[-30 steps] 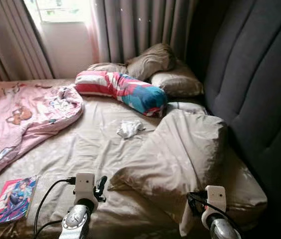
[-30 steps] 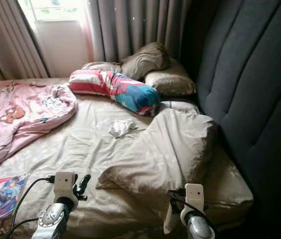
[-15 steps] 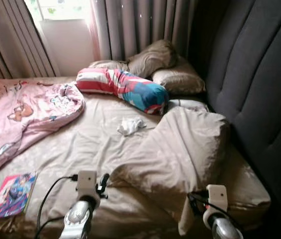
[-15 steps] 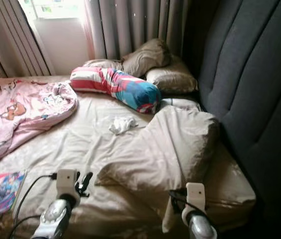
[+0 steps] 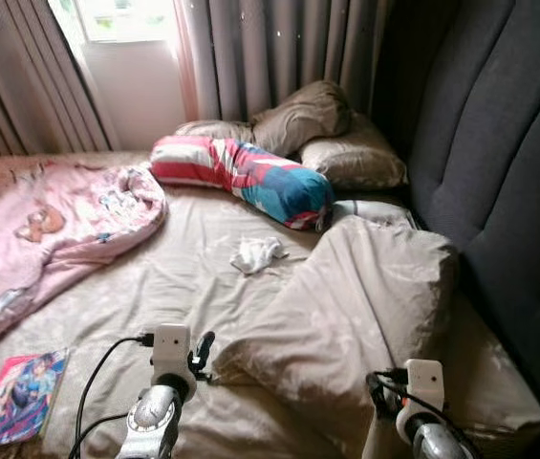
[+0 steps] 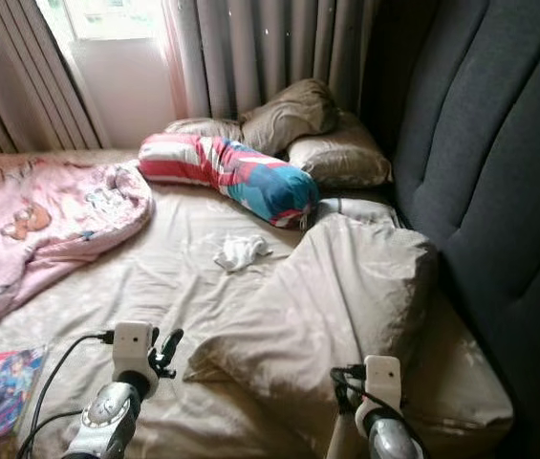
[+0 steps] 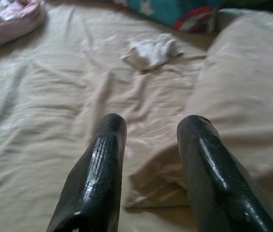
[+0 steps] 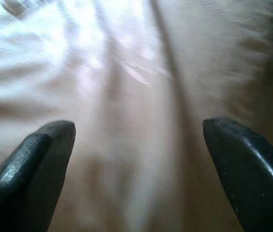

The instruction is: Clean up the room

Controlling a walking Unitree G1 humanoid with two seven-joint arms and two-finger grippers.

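Right wrist view blurs, perhaps bedsheet (image 8: 126,96); my right gripper (image 8: 136,159) and left gripper (image 7: 148,164) jaws are apart, book (image 5: 16,399) cropped.

A home bedroom: rumpled bed (image 5: 164,277), pillows (image 5: 351,158), padded headboard (image 5: 499,163) and a curtained window (image 5: 121,19).

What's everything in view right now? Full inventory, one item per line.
bed sheet: 1, beige, covers the mattress
big pillow: 1, beige, near right
small pillows: 3, brown-beige, far end by the curtains
bolster: 1, striped pink, blue and white, before those pillows
crumpled cloth: 1, white, mid-bed
blanket: 1, pink, left
magazine: 1, colourful, near left
curtains: grey, back
headboard: dark, right
left gripper: open, over sheet
right gripper: open, over big pillow
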